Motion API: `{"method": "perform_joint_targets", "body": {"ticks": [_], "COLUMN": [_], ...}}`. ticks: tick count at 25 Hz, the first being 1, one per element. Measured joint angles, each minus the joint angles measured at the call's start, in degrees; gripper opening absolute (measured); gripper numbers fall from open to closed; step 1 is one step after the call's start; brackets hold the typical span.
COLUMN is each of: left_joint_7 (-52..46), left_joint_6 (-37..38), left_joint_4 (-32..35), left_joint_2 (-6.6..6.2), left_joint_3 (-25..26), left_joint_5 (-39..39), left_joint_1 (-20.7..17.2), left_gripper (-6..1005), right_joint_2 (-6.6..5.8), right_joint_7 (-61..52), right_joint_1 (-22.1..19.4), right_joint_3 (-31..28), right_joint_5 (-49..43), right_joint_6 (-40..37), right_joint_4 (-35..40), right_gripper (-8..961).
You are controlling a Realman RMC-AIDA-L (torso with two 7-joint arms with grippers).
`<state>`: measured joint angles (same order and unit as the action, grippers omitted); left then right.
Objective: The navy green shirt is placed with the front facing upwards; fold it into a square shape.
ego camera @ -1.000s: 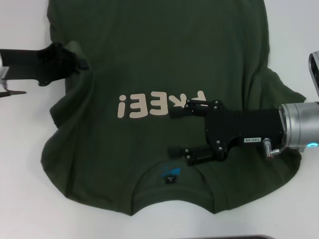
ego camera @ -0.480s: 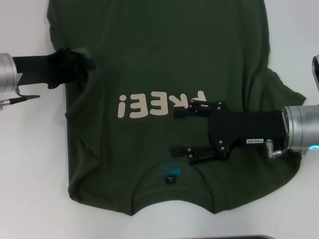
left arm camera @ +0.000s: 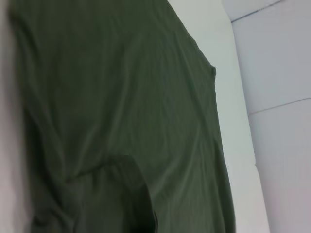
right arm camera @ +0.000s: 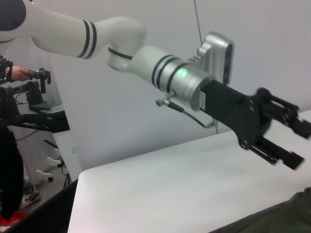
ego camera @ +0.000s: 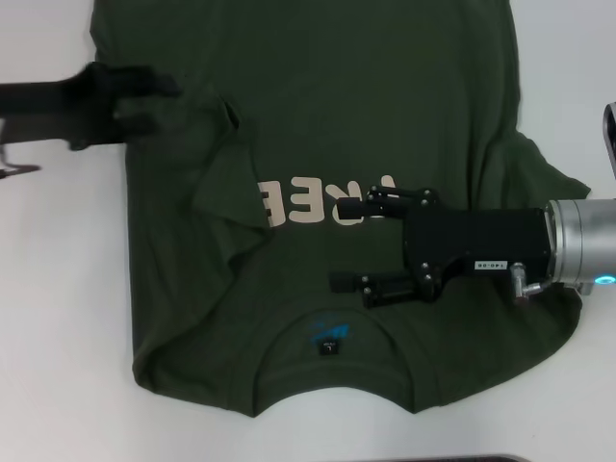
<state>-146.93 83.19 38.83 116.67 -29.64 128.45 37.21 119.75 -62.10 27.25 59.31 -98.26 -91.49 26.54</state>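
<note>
The navy green shirt (ego camera: pixel 385 106) shows cream letters, seemingly "REE" upside down, the rest hidden by a fold and the right gripper.

Robotics lab, white table (right arm camera: pixel 160 189), bare grey wall (right arm camera: pixel 146 121), teleoperation rig (right arm camera: pixel 29 104)

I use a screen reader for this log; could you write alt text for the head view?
A navy green shirt lies print-up on a white table, its left sleeve folded inward over the end of the cream print. The left gripper is at that fold; the right gripper, open, hovers between print and collar.
</note>
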Motion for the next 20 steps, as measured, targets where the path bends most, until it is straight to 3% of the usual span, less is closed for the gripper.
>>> {"method": "perform_joint_targets", "body": {"ticks": [2,3,6,7,15,20], "left_joint_7": [0.02,0.26,0.98,2.88,5.20,1.54], "left_joint_6": [1.75,5.27,8.42,11.39,11.28,6.12], "left_joint_4": [0.99,2.65,3.86,5.39,2.55,0.91], "left_joint_2": [-0.72,-1.76,-2.36,-2.70,-2.14,-0.36], "left_joint_3": [0.37,0.78,0.84,0.90,-0.40,-3.15], "left_joint_5": [-0.38,-1.31,-2.49,-4.63,-5.48,-5.17], "left_joint_1": [-1.04,-3.10,-4.89,-7.41,-8.81,-8.93], "left_gripper": [664,703,741,754,768,768], "right_joint_2": [-0.06,-0.08,-0.11,-0.11,-0.64,-1.45], "right_joint_7": [-0.02,-0.04,-0.22,-0.51,-10.16,-21.09], "right_joint_1": [-0.05,-0.11,-0.33,-0.38,0.00,-1.16], "right_joint_3": [-0.20,-0.36,-1.03,-1.38,-1.97,-2.28], "right_joint_5": [0.00,0.00,0.00,0.00,-2.32,-10.96], "right_joint_6": [0.00,0.00,-0.01,0.03,0.65,1.85], "right_joint_4": [0.00,0.00,0.00,0.01,3.23,9.72], "right_gripper": [896,896,895,895,894,893]}}
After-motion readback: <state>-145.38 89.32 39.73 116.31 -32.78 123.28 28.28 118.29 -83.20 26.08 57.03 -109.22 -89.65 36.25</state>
